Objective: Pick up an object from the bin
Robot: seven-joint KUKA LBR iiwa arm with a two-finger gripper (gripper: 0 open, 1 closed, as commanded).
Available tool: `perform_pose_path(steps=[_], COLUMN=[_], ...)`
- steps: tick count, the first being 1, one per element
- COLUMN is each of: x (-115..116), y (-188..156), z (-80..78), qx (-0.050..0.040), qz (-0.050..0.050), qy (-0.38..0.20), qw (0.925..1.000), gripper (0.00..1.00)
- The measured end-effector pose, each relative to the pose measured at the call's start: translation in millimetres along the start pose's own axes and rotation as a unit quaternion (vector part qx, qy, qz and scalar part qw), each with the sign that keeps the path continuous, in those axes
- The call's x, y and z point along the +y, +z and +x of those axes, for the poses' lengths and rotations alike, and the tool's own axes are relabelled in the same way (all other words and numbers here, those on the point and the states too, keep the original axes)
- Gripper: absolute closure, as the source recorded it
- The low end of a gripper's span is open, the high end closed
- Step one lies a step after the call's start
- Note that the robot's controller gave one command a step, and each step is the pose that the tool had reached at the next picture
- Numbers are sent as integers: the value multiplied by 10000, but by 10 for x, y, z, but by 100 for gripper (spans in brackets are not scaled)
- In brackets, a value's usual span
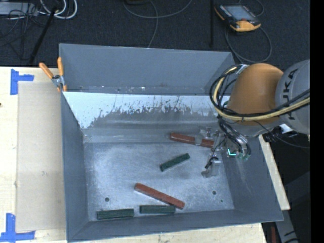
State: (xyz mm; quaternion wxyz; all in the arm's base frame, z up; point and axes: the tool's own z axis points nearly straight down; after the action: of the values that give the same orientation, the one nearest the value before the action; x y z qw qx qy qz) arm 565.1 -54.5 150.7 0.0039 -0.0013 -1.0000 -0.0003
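My gripper [208, 154] hangs low at the right side of the bin, open, with nothing between its fingers. One fingertip [208, 170] is close to the bin floor. The other [206, 134] stands by the right end of a short red-brown bar [185, 138] that lies near the back wall. A small dark green bar [174, 162] lies tilted on the floor just left of the gripper, apart from it.
A longer red-brown bar [159, 196] lies slanted toward the front. Two dark green bars [115, 213] [157, 209] rest end to end along the front wall. The arm with its orange cover and cables hangs over the bin's right rim.
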Motion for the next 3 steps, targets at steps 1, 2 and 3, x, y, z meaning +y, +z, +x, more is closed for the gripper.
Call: perform_pose_path(steps=[1,2,3], x=[384,631,628], y=[778,817,805], z=[-498,-174,-189], qx=[-32,-27,-41], qz=[-6,-1,4], qy=[-123,-488,-495], qw=[9999,9988,9988], gripper=[0,0,100])
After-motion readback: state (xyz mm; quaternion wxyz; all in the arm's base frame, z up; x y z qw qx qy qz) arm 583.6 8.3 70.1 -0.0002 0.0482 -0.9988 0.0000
